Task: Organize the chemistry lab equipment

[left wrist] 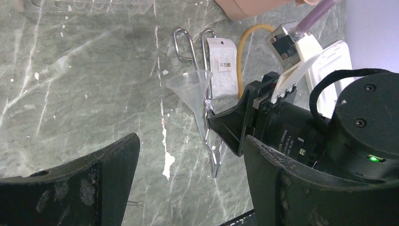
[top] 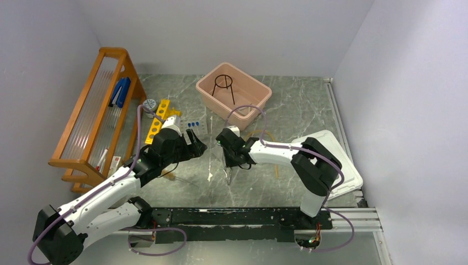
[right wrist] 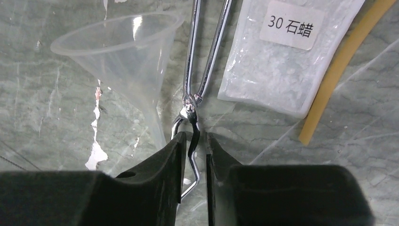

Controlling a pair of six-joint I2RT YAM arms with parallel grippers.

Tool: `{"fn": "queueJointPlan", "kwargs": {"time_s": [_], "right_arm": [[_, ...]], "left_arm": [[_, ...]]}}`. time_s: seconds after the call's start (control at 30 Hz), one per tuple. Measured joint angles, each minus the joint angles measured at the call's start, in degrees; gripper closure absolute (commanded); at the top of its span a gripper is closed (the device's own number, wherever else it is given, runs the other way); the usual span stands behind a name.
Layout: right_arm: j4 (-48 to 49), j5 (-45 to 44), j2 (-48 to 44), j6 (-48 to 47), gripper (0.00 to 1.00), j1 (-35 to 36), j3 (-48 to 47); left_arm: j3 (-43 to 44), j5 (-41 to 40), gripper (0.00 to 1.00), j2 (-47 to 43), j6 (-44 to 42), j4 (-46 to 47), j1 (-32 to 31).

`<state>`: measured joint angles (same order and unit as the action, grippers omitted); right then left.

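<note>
We took this for the pick-up step for the metal tongs [right wrist: 190,106]. They lay flat on the table on the arm-base side of the pink tub [top: 214,101], apart from it, with their handle loops pointing toward the tub. The right gripper [right wrist: 194,141] was down over their crooked working end. Its fingers were drawn close together on either side of the bent wire, with only a sliver of table showing between metal and pad. We could not tell whether the pads had bitten, so we would not call the tongs held.

A clear plastic funnel [right wrist: 122,52] lay on its side against the tongs. A small labelled bag of white granules [right wrist: 277,66] sat just beside them. Past the bag a length of tan rubber tubing [right wrist: 339,77] ran back toward the tub.

The left gripper [left wrist: 190,143] hung above the table with its fingers spread wide and nothing in them, facing the spot the right one was working.

The black wire tripod [top: 223,85] stood inside the tub. The yellow tube rack [top: 156,121] and the blue-capped clear tubes [top: 193,125] sat on the left arm's side of the tub.

We judged the task far from finished. The next move called for a firm pinch on the thin wire and then a straight lift. The funnel's stem lay so close that it could be dragged along or knocked away.
</note>
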<state>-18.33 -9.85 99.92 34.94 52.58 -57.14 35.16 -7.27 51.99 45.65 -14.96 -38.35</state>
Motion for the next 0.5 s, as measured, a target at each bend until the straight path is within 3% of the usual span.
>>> {"fn": "queueJointPlan", "kwargs": {"time_s": [0.13, 0.23, 0.5], "right_arm": [[-0.1, 0.0, 1.2, -0.3, 0.83, 0.0, -1.2], [0.0, -0.7, 2.2, -0.6, 1.0, 0.0, -2.3], [2.3, -3.1, 1.9, -1.2, 1.0, 0.4, -1.4]], "left_arm": [[0.0, 0.0, 0.16, 0.0, -0.2, 0.0, 0.0], [0.0, 0.0, 0.16, 0.0, -0.3, 0.0, 0.0], [0.0, 0.0, 0.15, 0.0, -0.4, -0.1, 0.1]]}}
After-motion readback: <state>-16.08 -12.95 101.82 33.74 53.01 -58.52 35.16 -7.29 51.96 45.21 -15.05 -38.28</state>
